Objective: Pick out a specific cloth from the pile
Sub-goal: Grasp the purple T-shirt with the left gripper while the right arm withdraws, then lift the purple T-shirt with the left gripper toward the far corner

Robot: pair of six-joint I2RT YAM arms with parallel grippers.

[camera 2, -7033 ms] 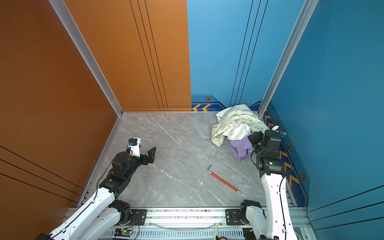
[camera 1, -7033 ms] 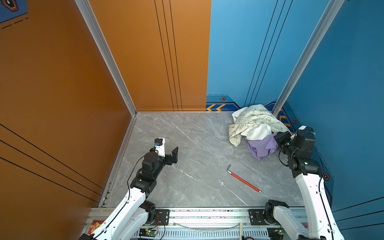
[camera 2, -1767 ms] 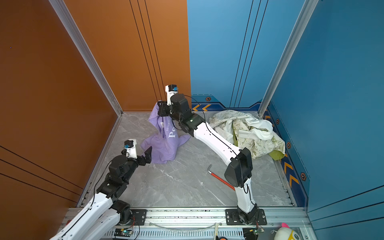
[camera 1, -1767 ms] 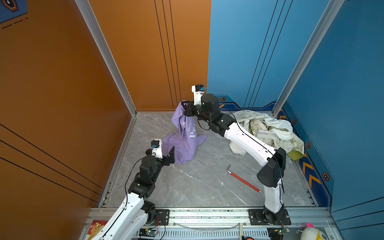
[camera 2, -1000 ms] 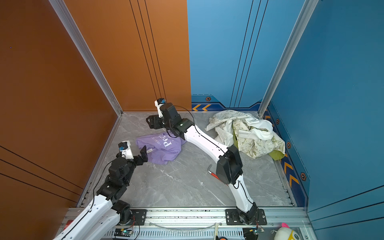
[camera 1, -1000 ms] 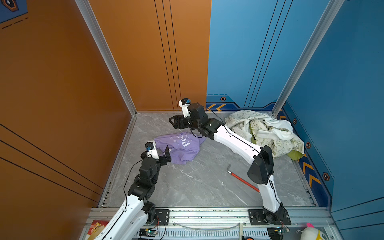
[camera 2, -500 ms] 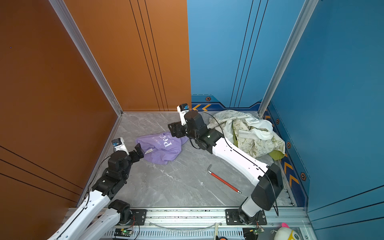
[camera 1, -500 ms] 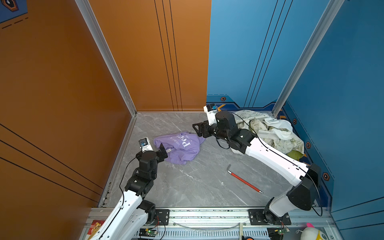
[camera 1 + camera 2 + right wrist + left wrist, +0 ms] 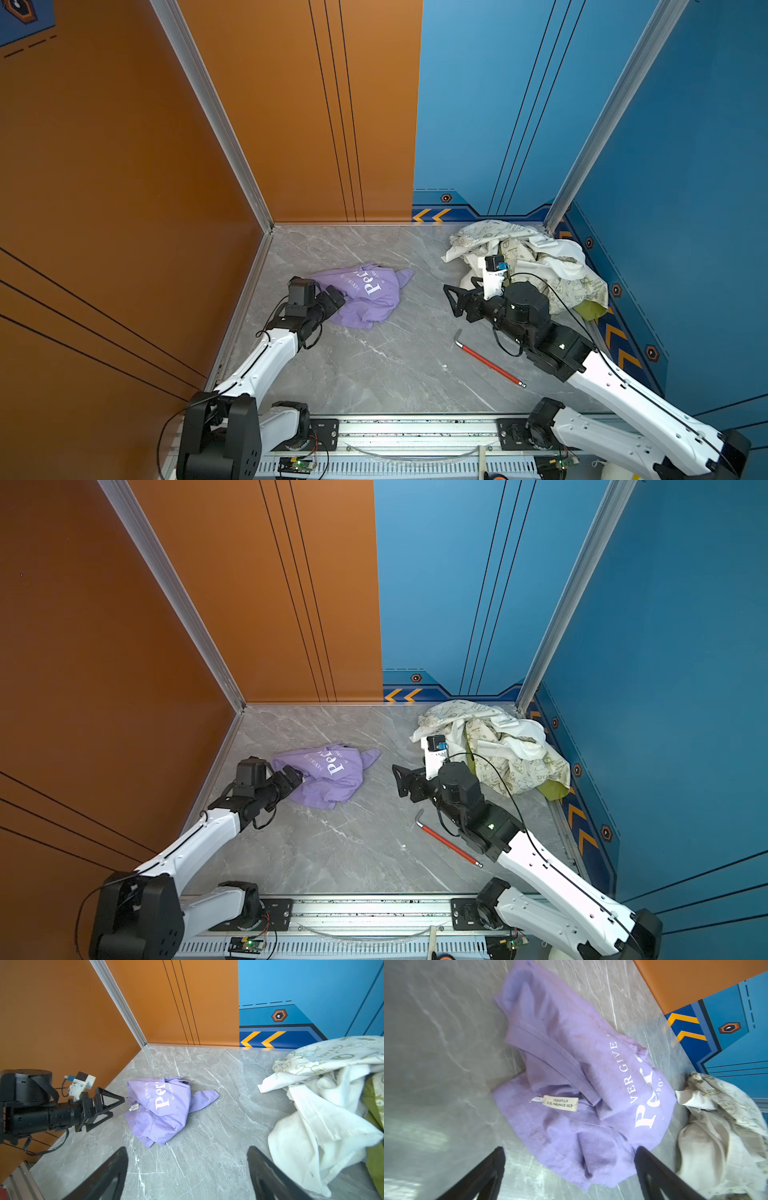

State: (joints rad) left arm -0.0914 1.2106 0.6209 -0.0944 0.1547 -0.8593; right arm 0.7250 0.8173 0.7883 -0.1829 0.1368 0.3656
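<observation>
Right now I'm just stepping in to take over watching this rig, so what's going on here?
The robot is picking one cloth out of a heap. The lilac cloth lies crumpled on the grey tabletop, already apart from the pile in the far right corner. The left gripper sits open at the lilac cloth's edge, near its white tag, not closed on it. The right gripper is open and empty, between the cloth and the pile. A red tool lies untouched nearer the front.

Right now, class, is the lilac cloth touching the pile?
Apart. In a top view a strip of bare table separates the lilac cloth from the pile; the right wrist view agrees.
</observation>
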